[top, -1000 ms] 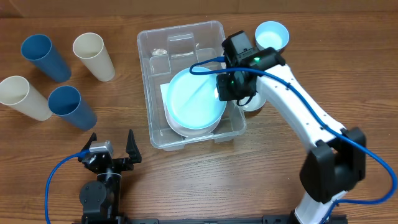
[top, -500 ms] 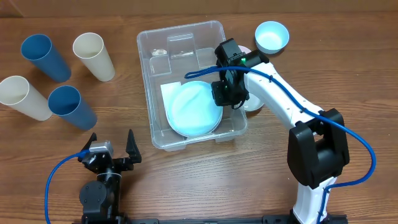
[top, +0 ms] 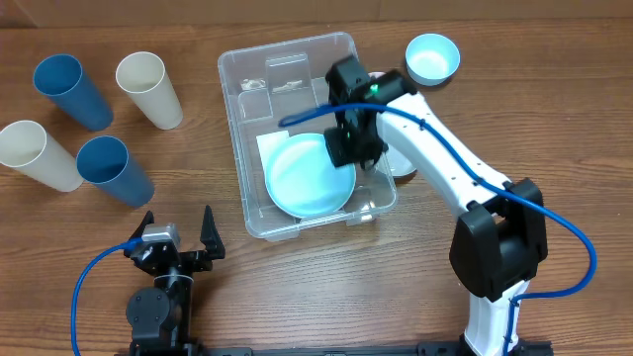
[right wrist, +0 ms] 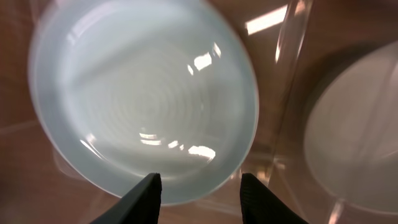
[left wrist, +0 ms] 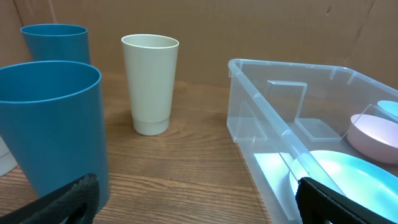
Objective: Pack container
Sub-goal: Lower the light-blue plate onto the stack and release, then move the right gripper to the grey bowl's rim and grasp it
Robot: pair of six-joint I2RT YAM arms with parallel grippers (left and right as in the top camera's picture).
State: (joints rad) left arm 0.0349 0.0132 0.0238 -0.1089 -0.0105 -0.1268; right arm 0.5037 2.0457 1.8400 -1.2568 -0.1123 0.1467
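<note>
While the overhead view is read first, the container [top: 230, 124] is seen at mid-table [top: 316, 287], long side running near to far. A pale blue plate [top: 302, 180] is lying flat in its near half, over a white label. The right gripper [top: 348, 146] is placed above the plate's far-right edge, inside the container's outline; its jaw state can't be told from this view. A blue bowl [top: 432, 57] is seen far right, apart from the container, and a 2nd bowl [top: 404, 164] sits just beside the container's right wall, partly hidden by the arm. Four cups are grouped at left: 2 blue [top: 71, 91] [top: 114, 170], 2 cream [top: 148, 89] [top: 40, 155]. The left gripper [top: 178, 235] is parked near-left, jaws spread wide, nothing held.

Left wrist: the left gripper [left wrist: 198, 183] is shown w/ fingers wide apart and empty. The container [left wrist: 267, 118] is at right w/ the plate [left wrist: 348, 174] inside; a blue cup [left wrist: 53, 127] is close at left, a cream cup [left wrist: 150, 84] farther off.

Right wrist: the right gripper [right wrist: 200, 186] is seen w/ fingers parted, nothing between them; the plate [right wrist: 143, 106] lies below, blurred. The 2nd bowl [right wrist: 354, 134] is visible at right through the container wall [right wrist: 287, 74].
</note>
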